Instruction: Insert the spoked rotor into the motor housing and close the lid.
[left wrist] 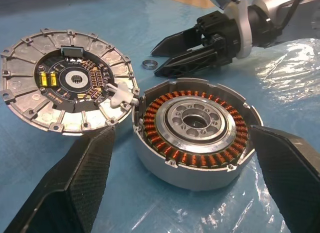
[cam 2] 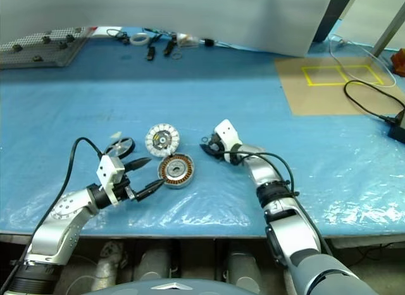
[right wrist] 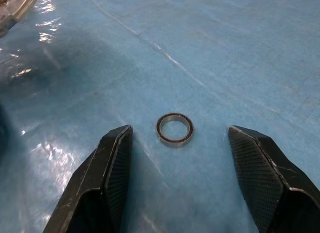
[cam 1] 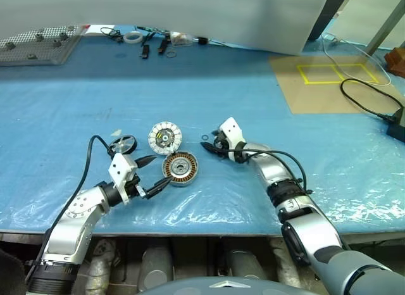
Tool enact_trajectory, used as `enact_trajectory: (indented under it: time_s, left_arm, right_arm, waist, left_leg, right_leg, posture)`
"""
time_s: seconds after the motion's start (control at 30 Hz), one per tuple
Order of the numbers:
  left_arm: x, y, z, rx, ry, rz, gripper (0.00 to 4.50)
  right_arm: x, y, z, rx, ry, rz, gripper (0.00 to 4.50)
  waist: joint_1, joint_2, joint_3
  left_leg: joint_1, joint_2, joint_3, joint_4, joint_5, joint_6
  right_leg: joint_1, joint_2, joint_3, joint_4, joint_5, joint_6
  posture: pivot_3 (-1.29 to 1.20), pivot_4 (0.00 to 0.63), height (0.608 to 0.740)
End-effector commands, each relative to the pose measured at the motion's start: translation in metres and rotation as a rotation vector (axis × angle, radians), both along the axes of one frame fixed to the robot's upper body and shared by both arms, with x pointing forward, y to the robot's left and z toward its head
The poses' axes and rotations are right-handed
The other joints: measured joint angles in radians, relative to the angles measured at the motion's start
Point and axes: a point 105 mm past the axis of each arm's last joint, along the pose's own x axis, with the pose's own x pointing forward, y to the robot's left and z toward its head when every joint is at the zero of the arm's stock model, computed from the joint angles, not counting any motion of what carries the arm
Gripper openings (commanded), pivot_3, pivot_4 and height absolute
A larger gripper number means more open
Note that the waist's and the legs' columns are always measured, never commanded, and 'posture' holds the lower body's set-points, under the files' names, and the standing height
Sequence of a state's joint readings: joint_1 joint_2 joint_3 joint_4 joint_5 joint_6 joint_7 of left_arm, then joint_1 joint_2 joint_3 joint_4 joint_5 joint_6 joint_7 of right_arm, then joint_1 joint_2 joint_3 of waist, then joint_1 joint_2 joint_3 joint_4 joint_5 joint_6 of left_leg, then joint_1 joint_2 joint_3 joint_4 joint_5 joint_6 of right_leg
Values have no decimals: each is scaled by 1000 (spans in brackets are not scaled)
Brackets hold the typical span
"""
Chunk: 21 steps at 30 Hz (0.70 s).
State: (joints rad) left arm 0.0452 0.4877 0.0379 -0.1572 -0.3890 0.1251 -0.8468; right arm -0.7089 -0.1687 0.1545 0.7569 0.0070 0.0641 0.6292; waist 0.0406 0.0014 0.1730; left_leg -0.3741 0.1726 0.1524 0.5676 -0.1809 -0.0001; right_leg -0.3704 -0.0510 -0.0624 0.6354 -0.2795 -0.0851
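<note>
The shallow round silver motor housing (cam 1: 180,169) sits open on the blue plastic-covered bench (cam 1: 253,92), holding one ring of copper-brown windings around a silver hub with a dark central hole; nothing else lies inside it. Touching its rim on the far-left side is the one round lid (cam 1: 165,137), lying face up with white radial segments around a dark circuit centre. The single small black spoked rotor (cam 1: 123,144) lies flat on the bench left of the lid, apart from the housing. One small thin metal ring (right wrist: 174,129) rests on the bench just right of the lid and housing. The left claw (cam 1: 152,175) hangs beside the housing with its two black fingers spread wide, one on each side of the can in the left wrist view, gripping nothing. The right claw (cam 1: 209,147) points nearly level toward the small ring, fingers parted with the ring lying between their tips, untouched.
</note>
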Motion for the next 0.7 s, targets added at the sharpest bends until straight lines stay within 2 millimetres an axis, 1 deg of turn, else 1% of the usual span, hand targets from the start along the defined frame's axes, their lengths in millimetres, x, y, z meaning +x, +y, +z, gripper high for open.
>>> enact_trajectory:
  time_s: [0.03,0.2,0.37,0.57,0.7]
  left_arm:
    - [-3,3,2,0,-23,5,4500]
    - [-4,6,-1,0,-21,13,4500]
    - [-4,6,-2,1,-21,12,4500]
    - [-1,2,2,-1,-25,5,4500]
    - [1,-2,8,-1,-31,-1,4500]
  right_arm:
    - [-5,-3,-25,-26,81,-21,3196]
    - [-7,-8,-31,-38,94,-20,3196]
    - [-11,-10,-31,-38,94,3,3196]
    - [-23,-4,-36,-57,97,65,3196]
    - [-25,-6,-40,-58,110,59,3196]
  waist:
    - [0,0,0]
    - [1,0,0]
    - [3,0,0]
    - [4,0,0]
    - [2,0,0]
  left_leg:
    - [0,0,0,0,0,0]
    - [0,0,1,-2,0,0]
    - [0,0,1,-2,0,0]
    - [0,0,1,-6,0,0]
    - [-2,0,1,-7,0,0]
  right_leg:
    - [0,0,0,0,0,0]
    - [0,0,0,-3,0,0]
    - [0,0,0,-3,0,0]
    - [2,0,-1,-10,0,0]
    - [1,0,-1,-12,0,0]
  posture:
    - [0,150,740]
    - [0,150,740]
    - [0,150,740]
    - [0,150,740]
    - [0,150,740]
